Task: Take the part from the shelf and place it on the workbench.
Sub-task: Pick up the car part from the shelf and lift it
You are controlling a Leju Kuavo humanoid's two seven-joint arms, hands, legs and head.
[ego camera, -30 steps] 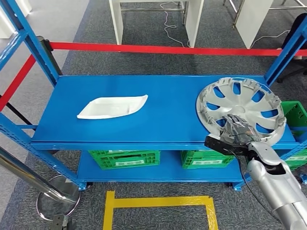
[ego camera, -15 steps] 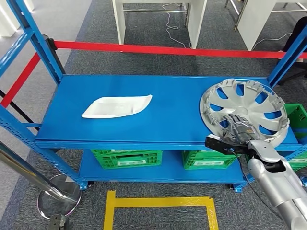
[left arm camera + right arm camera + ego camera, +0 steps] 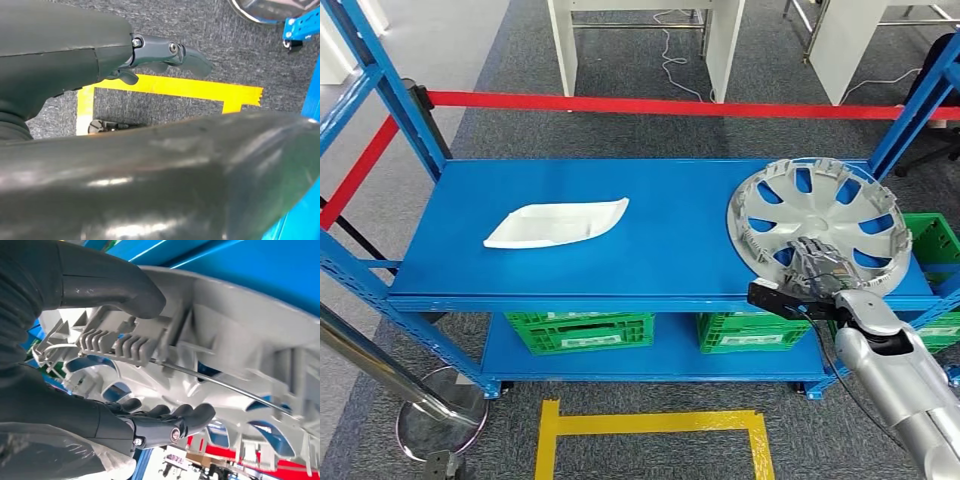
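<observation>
Nearest the robot, yellow tape [image 3: 652,425] marks a rectangle on the grey carpet, with a chrome post base [image 3: 441,412] off to the left. Just beyond, the right arm comes up from the lower right, and the right hand [image 3: 818,268] grips the near rim of the hubcap [image 3: 820,225]: in the right wrist view the thumb [image 3: 113,287] lies on one face of the rim and the dark fingers [image 3: 177,420] curl under the other, so the rim is pinched between them. The hubcap, silver with open spokes, sits at the right end of the blue shelf [image 3: 660,255], its near edge over the shelf's front lip and seemingly tilted. The left hand [image 3: 166,52] hangs over the carpet and the tape, holding nothing, with one finger stretched out; how the others lie I cannot tell. Two green crates [image 3: 580,330] stand on the lower tier. Farther left on the top tier lies a white tray-shaped part [image 3: 555,223], well apart from the hubcap. Behind the shelf runs a red barrier strip [image 3: 660,105], and past it stand white table legs [image 3: 565,45]
</observation>
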